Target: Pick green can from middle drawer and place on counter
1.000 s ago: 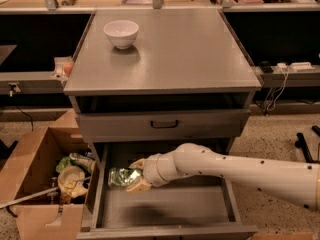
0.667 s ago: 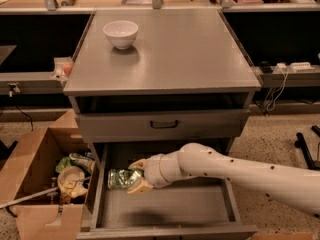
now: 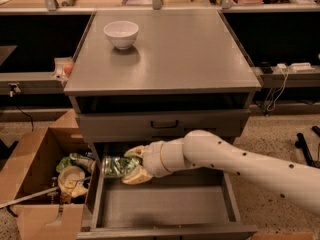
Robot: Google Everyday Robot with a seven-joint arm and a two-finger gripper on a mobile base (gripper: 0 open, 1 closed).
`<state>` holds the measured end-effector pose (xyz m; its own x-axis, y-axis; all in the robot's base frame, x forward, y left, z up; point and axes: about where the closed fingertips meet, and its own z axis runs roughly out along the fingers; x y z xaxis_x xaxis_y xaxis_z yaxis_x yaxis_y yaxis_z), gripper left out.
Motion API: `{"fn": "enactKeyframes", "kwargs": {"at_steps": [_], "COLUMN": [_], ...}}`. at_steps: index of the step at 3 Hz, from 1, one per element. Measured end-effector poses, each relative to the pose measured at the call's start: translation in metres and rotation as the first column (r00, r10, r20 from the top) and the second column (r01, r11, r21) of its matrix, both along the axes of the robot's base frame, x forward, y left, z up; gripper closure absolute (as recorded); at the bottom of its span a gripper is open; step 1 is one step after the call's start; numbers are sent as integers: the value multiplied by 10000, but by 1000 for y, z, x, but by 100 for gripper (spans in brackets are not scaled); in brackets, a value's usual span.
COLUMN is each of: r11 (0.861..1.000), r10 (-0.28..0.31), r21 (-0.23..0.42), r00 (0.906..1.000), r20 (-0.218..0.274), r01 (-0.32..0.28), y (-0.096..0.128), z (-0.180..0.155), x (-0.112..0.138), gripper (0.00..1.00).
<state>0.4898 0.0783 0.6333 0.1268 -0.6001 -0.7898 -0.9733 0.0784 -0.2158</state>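
The white arm (image 3: 250,166) reaches in from the lower right of the frame, and its gripper (image 3: 128,167) sits inside the open middle drawer (image 3: 165,205), toward that drawer's upper left part. The two pale fingers (image 3: 135,151) are closed onto the green can (image 3: 114,166), one above it and one below. The can lies on its side between them, its end pointing toward the drawer's left wall and very near it. The can hangs clear of the drawer floor. The rest of the drawer's grey floor lies bare below the gripper, toward the bottom of the frame.

Above the open drawer is a shut, shallower drawer front (image 3: 200,125) with a black handle. Over that, the grey counter (image 3: 175,59) fills the upper middle of the frame. A white bowl (image 3: 121,34) stands upright on the counter near its upper left corner, well apart from the can.

At the lower left, beside the cabinet, an open cardboard box (image 3: 27,164) holds mixed clutter.
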Motion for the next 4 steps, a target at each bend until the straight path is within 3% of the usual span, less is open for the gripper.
{"fn": "enactKeyframes", "kwargs": {"at_steps": [1, 2, 3, 4], "r11": [9995, 9947, 9947, 9893], "r10": [-305, -930, -930, -1427], "r21": [-28, -215, -215, 44], "r00": [9932, 9690, 9690, 9636], "r20": [1124, 2290, 2290, 2259], "r01": [310, 1006, 1006, 1455], "y": [1, -10, -10, -21], "z": [86, 180, 180, 200], "x": [8, 33, 33, 57], "gripper": [100, 100, 100, 100]}}
